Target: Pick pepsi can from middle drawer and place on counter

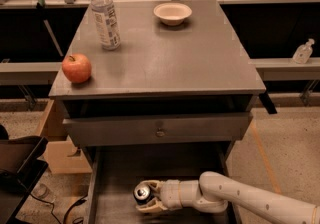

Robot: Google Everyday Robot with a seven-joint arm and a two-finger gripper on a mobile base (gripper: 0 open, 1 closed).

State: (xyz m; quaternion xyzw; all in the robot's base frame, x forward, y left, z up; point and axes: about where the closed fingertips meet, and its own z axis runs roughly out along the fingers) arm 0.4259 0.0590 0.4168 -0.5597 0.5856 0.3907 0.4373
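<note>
**A:** What takes up most of the view?

**B:** The grey worktop (165,58), the flat top of a cabinet. Under its front edge the middle drawer (165,165) stands pulled out, a wide shallow tray with a plain dark floor. Above that is a drawer front (200,128) with a small round knob (160,131), opened only slightly.

**A:** And the robot?

**B:** A white arm (250,200) comes in from the lower right, below the worktop's front right corner, and lies low across the open drawer, pointing left.

**A:** What is standing on the worktop?

**B:** A clear water bottle (105,17) is upright near the back left corner. A red apple (76,68) sits close to the front left corner, just inside the left edge. A pale bowl (172,13) is near the middle of the back edge. All three are well apart.

**A:** Where is the pepsi can?

**B:** The pepsi can (141,192) is inside the middle drawer, below the front edge and a little left of its middle. Its silver top shows, tilted toward the camera.

**A:** And the claw?

**B:** The claw (145,197) is down in the drawer, its two fingers closed on either side of the can, holding it. I cannot tell whether the can is touching the drawer floor.
</note>
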